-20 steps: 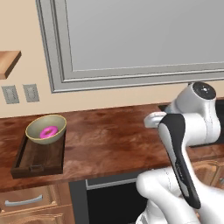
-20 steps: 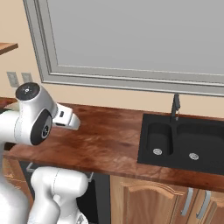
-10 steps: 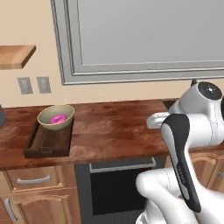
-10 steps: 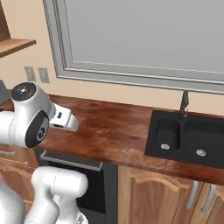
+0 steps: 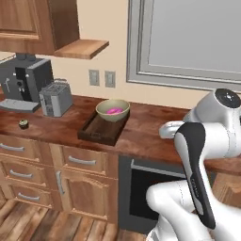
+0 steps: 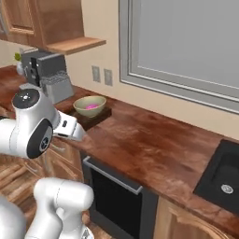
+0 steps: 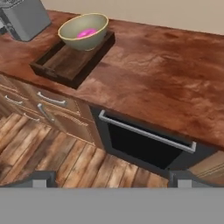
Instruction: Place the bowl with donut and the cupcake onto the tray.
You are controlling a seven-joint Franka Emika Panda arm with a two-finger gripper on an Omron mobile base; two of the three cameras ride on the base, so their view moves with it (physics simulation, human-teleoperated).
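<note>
Upper left of hand view: tray [image 7: 65, 65], long axis running lower-left to upper-right, bowl [image 7: 84, 30] with donut [image 7: 86, 33] on far end; gripper [image 7: 112, 177] spread, empty.

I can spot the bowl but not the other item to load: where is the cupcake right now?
In the left base view the cupcake sits on the counter near its front edge, far left, in front of the toaster and well left of the tray.

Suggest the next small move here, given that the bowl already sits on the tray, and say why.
Probably drive left toward the cupcake. The bowl with the donut already sits on the tray, while that small dark item lies alone on the counter in front of the toaster, far from the open, empty gripper.
</note>
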